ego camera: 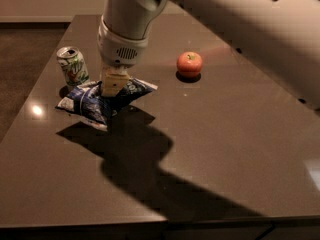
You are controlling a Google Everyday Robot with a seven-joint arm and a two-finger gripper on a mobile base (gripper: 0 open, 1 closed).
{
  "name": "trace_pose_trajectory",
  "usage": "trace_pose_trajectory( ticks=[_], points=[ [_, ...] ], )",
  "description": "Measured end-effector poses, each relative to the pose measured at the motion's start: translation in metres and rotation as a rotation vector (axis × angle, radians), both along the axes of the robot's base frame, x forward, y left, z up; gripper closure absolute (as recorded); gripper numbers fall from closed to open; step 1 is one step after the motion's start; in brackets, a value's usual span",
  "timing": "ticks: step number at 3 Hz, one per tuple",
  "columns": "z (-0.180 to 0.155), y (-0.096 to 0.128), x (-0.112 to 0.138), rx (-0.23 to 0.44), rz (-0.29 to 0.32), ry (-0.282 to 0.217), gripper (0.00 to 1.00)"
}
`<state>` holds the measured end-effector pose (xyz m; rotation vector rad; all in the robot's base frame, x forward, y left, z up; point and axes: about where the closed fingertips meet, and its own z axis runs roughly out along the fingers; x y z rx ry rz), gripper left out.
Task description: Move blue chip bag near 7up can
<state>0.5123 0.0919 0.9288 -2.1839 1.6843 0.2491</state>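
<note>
Camera view: looks down across a dark glossy table [235, 149]. Finds the 7up can [73, 66] standing upright near the left edge, metal top facing up, contents not visible. Finds the blue chip bag [90, 103] just in front of the can and to its right, very near it; cannot tell whether touching. Shows the bag crumpled and bunched up at its middle, left corner low, right end fanned out toward the apple [189, 64]; cannot tell what is inside, nor whether resting fully on the table or raised slightly. Places the red apple well apart to the right and a little farther back.

Shows the pale arm [127, 19] coming in from the upper right and dropping steeply, wrist pointing down at a tilt over the bag. Puts the gripper [111, 89] at the bag's middle, claw pinched closed on the bunched foil, one tan finger [114, 79] showing against the blue. Notes a broad shadow [135, 154] of arm and bag spreading across the table toward the near edge.
</note>
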Motion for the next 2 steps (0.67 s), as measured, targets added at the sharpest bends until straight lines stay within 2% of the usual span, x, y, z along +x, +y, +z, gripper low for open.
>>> trace_pose_trajectory(
  ticks=[1,2],
  points=[
    [-0.011,0.017,0.011,-0.015,0.001,0.01,1.0],
    [-0.025,0.027,0.026,-0.043,-0.017,0.027,0.75]
  ],
)
